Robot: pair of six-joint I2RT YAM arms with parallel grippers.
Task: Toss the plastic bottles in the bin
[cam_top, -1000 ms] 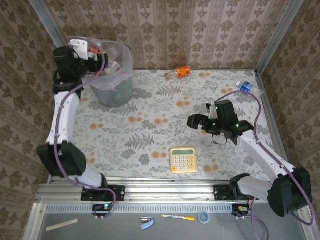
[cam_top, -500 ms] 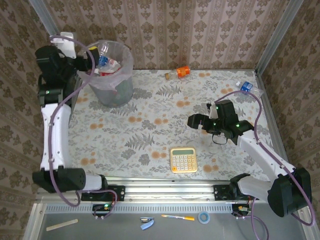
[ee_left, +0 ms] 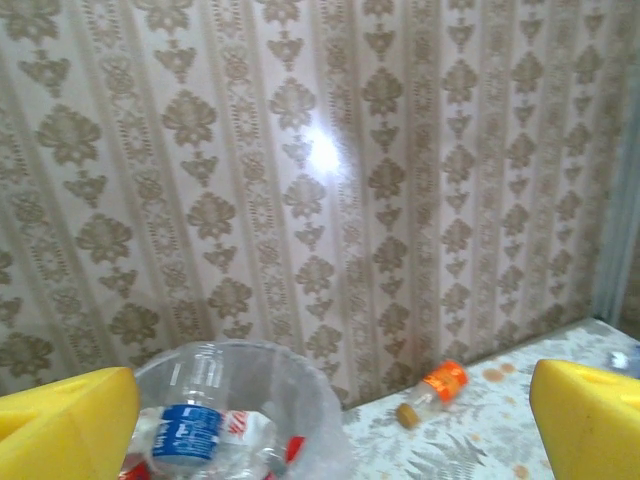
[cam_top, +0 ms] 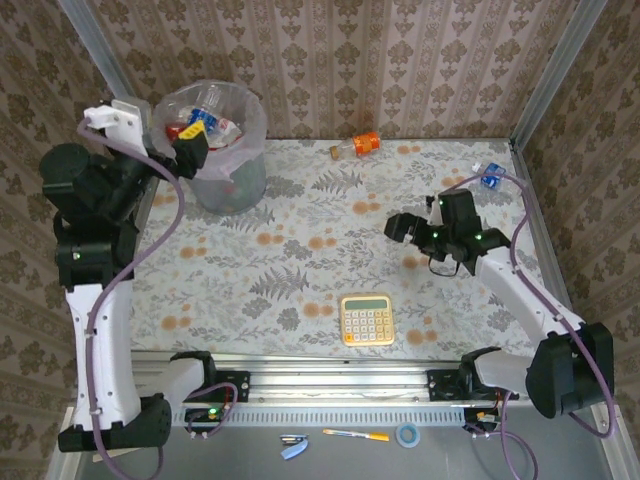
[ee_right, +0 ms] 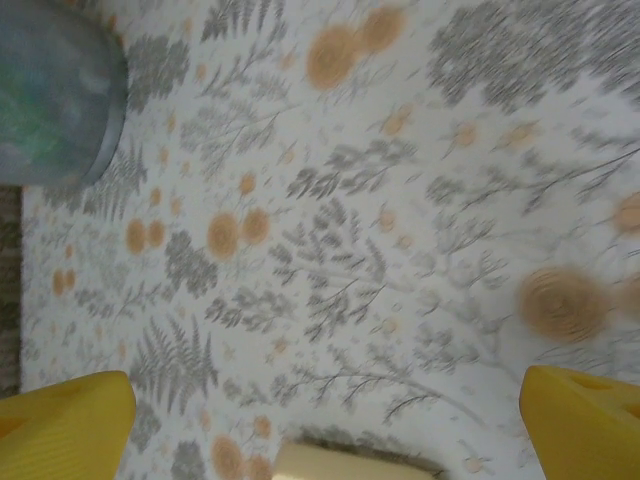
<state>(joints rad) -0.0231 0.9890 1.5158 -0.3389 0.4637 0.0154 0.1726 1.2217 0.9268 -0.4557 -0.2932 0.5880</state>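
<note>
The left gripper (cam_top: pixel 190 150) hangs high beside the bin (cam_top: pixel 228 190), its yellow fingers (ee_left: pixel 62 425) spread wide with nothing between them. The bin's bagged mouth sits just below and ahead of this gripper, with several crushed plastic bottles (ee_left: pixel 187 432) inside it. An orange-labelled bottle (cam_top: pixel 357 146) lies on the table (cam_top: pixel 300 270) further ahead and towards the left gripper's right finger, close to the back wall. The right gripper (cam_top: pixel 400 228) hovers low over the floral table, jaws wide and empty. A blue-labelled bottle (cam_top: pixel 490 174) lies behind it, past its wrist, near the table's far corner, and the yellow calculator (cam_top: pixel 367 319) rests well apart on its near side
</note>
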